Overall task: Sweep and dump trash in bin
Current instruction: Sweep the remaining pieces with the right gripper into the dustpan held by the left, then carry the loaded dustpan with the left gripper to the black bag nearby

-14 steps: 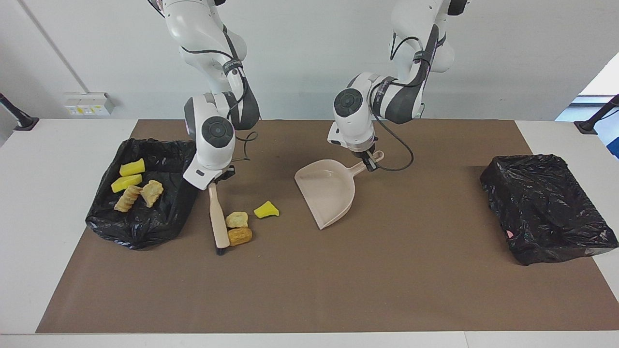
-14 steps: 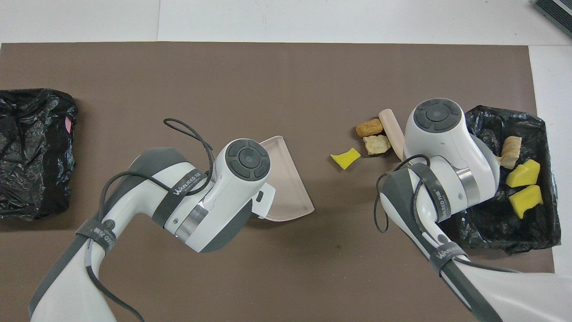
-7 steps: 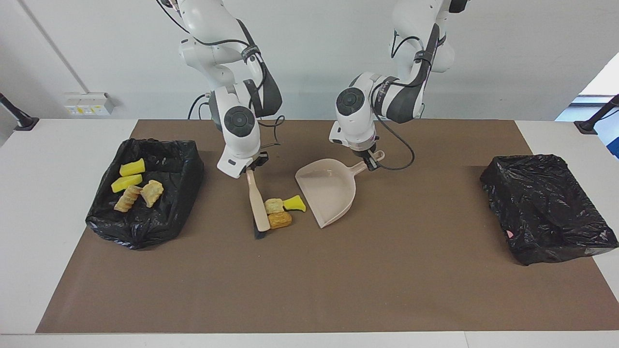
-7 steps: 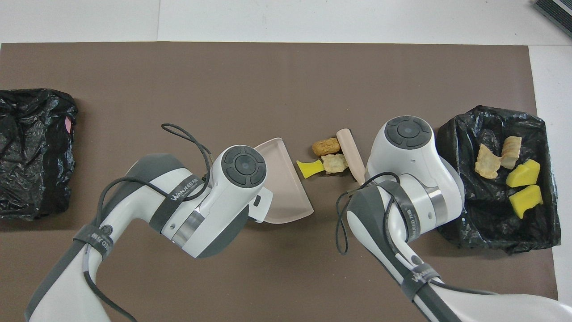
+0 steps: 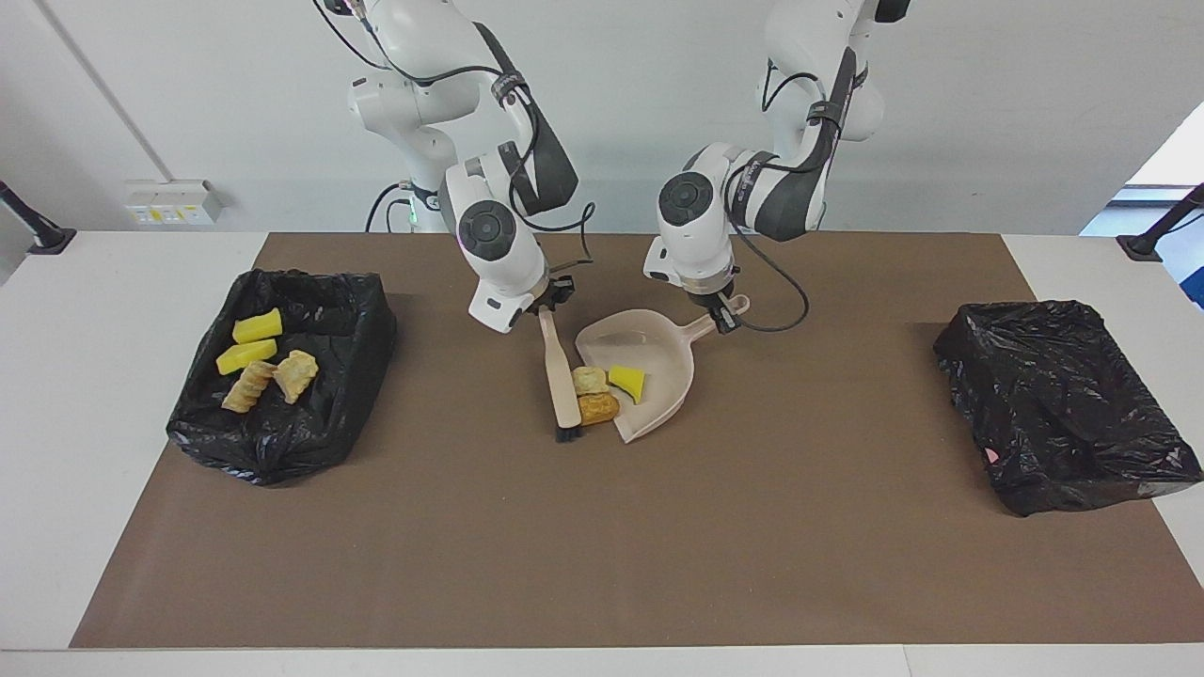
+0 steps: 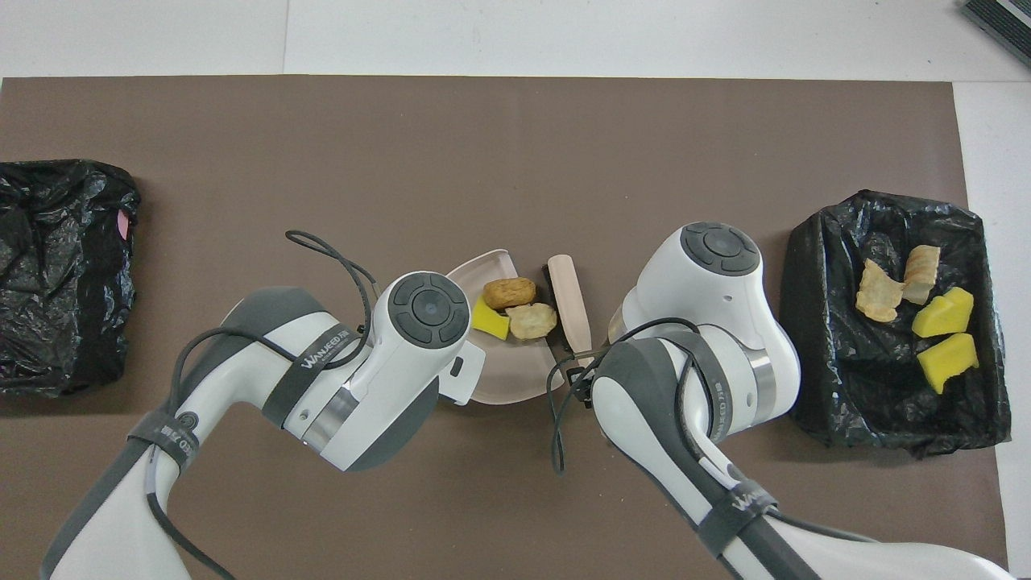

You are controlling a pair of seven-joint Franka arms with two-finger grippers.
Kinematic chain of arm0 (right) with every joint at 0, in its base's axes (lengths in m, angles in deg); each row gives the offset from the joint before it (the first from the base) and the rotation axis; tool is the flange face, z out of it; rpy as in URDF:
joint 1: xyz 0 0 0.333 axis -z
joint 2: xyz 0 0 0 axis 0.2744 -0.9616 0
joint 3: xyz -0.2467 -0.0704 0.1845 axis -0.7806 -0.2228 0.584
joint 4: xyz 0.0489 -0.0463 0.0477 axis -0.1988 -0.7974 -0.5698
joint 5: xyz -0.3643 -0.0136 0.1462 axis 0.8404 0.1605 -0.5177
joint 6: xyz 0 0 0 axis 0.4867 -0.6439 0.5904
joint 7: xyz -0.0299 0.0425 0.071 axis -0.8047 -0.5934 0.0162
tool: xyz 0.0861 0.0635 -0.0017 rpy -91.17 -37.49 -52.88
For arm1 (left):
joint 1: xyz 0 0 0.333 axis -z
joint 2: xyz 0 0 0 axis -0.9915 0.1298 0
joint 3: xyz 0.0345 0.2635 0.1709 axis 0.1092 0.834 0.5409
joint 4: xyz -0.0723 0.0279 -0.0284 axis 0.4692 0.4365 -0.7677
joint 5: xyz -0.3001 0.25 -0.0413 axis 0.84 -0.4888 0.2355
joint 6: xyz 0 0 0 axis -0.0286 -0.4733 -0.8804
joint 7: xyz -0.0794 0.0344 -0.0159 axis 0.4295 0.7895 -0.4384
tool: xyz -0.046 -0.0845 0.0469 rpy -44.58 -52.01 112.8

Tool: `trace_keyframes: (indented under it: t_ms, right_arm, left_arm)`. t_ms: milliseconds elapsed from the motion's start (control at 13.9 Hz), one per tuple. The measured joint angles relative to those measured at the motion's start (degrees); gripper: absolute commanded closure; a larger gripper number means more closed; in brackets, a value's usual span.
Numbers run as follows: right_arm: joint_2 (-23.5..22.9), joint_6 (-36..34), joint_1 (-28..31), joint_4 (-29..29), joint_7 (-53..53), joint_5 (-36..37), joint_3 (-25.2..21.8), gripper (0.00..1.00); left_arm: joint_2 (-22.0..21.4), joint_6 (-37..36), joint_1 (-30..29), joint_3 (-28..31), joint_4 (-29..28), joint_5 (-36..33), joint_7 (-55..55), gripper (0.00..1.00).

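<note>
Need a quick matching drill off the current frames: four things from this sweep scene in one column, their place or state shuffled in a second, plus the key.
Things
1. dustpan
2. brush
3. yellow sponge chunk
4. closed black bag

Places or states
A. lies inside the dustpan
B. its handle is in the left gripper
C. at the left arm's end of the table, nothing on it
D. held by the right gripper, bristles down at the dustpan's mouth

Pairs: 1-B, 2-D, 3-A, 4-C
</note>
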Motion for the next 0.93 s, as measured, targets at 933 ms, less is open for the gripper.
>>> trace_keyframes:
  t_ms: [933]
  right_arm:
    - [12.82,-10.6,2.79,2.74,-7.8,0.88,-1.2,1.0]
  left_arm:
    - [-0.75,6.47,-8.53,0.52,1.16,0.45,-11.27,1.0]
